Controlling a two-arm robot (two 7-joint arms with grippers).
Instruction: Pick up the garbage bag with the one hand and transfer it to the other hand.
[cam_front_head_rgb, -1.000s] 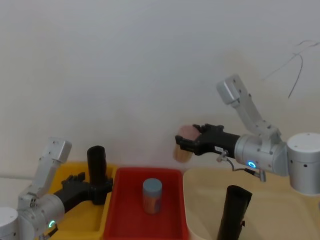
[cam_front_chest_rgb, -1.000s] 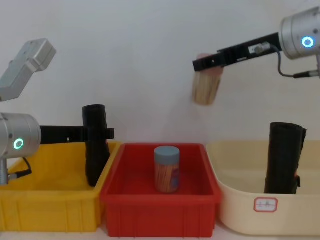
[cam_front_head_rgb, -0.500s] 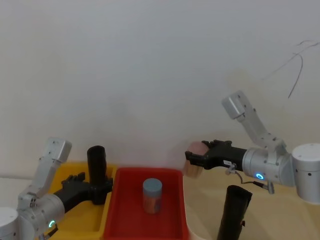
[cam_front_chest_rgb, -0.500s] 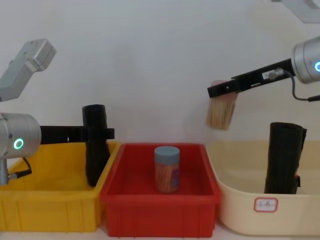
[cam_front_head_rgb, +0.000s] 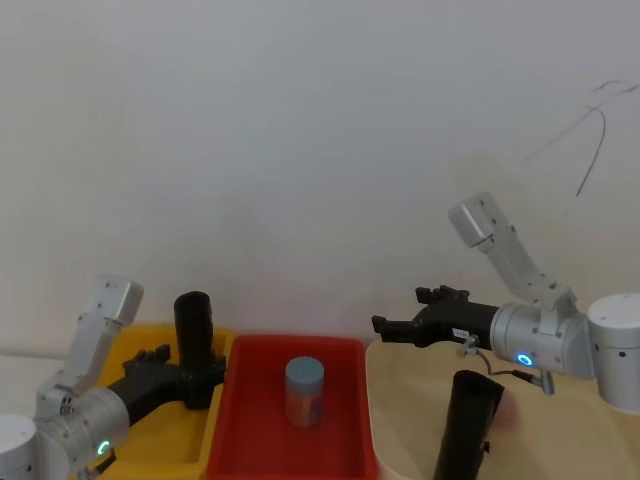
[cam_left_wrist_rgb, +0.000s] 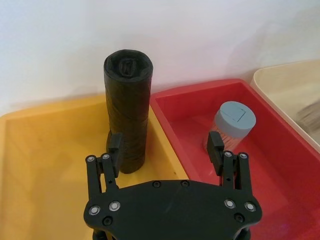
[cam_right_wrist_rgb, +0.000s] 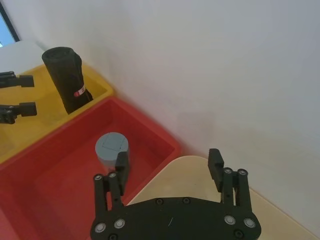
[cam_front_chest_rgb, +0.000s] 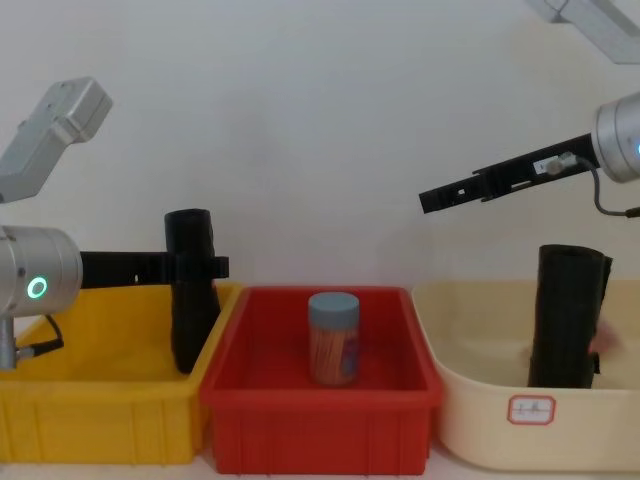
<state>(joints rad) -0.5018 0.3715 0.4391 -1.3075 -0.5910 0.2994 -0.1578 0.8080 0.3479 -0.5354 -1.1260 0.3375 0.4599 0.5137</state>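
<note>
Bag roll stood upright at nine o'clock, judged light yet yielding, best pinched mid-height by spread left gripper; right gripper spread, empty.

Blurred pinkish object behind black roll

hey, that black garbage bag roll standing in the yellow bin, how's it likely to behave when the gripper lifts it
The garbage bag roll looks tightly wound, so it would probably lift as one stiff cylinder. Its wrinkled plastic may be slick, so it might slip in the left gripper, whose fingers stand open beside it. Standing tall and upright on a narrow end in the yellow bin, it seems apt to tip if nudged.
</note>
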